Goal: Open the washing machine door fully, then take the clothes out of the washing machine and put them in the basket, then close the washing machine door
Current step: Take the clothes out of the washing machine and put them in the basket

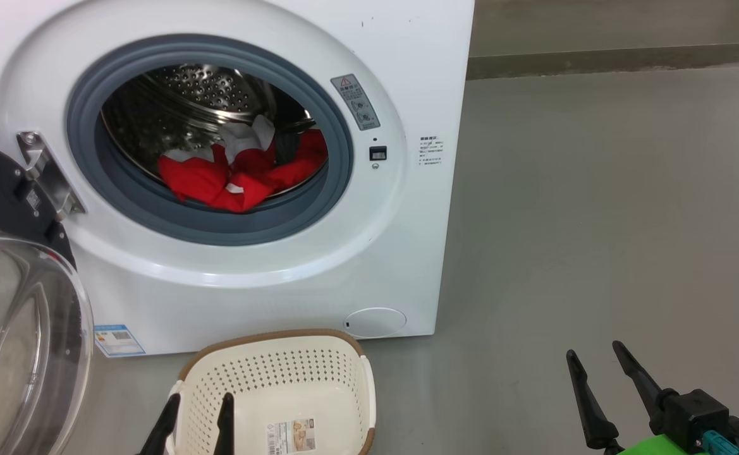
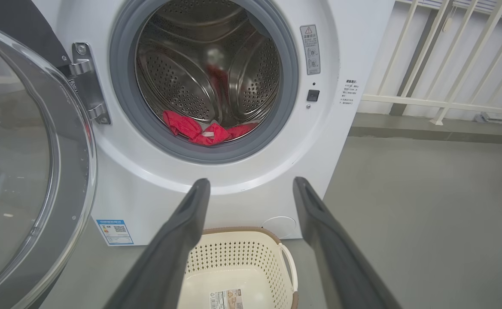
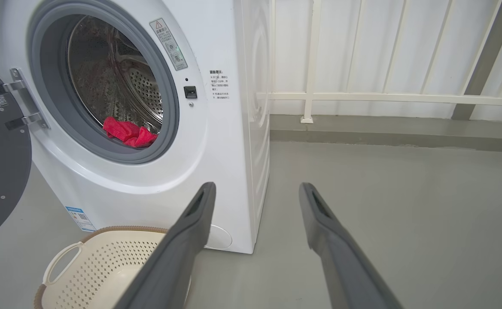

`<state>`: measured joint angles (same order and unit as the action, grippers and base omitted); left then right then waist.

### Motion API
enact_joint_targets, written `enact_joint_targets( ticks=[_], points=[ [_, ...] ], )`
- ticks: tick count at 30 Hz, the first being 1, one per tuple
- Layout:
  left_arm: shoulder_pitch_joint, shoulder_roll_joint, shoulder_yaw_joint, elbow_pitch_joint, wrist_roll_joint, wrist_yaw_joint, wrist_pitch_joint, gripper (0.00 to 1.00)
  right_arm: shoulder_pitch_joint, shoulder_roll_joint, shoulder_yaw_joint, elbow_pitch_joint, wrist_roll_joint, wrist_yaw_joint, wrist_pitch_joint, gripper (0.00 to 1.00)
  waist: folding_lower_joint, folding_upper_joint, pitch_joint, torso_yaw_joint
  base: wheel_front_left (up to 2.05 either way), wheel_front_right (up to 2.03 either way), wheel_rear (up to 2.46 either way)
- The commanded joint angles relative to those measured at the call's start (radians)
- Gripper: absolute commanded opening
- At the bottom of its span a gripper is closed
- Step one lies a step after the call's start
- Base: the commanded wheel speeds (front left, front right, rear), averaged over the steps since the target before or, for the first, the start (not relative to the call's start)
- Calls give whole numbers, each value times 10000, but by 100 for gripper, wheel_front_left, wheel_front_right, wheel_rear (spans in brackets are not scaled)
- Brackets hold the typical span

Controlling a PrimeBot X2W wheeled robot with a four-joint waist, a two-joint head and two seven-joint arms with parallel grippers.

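Behind the grey seal (image 1: 217,222), the clothes (image 1: 195,180) lie partly hidden

Head view: we look forward and down from above, close to the washing machine (image 1: 407,253), the basket (image 1: 274,373) just below us.
Left wrist view: we face the drum (image 2: 208,73) head-on, low and near.
Right wrist view: we look from the right, catching the machine's side.
Shared: drum, basket.

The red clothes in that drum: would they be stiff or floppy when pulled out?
Probably floppy: the clothes lie crumpled in soft folds. Likely light, a small heap in the drum. Loose ends may drag on the grey seal.
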<state>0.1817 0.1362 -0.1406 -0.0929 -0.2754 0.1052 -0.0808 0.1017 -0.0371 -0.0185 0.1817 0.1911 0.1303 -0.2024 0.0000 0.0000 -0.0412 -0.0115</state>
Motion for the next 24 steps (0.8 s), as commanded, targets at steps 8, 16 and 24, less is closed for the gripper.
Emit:
enact_joint_targets(
  ticks=[8,16,24],
  points=[
    [-440,141,300,-245,-60,88,-69,100,-258,-131,287,-218,93,4,-92,100,0,0,9,-10,0,0,0],
    [-476,173,263,-217,-77,145,-59,100,-274,-131,278,-204,87,4,-104,100,0,0,24,19,0,0,0],
    [-530,179,170,-103,-93,164,-71,100,-280,-131,311,-185,102,4,-103,100,0,0,26,11,0,0,0]
  ],
)
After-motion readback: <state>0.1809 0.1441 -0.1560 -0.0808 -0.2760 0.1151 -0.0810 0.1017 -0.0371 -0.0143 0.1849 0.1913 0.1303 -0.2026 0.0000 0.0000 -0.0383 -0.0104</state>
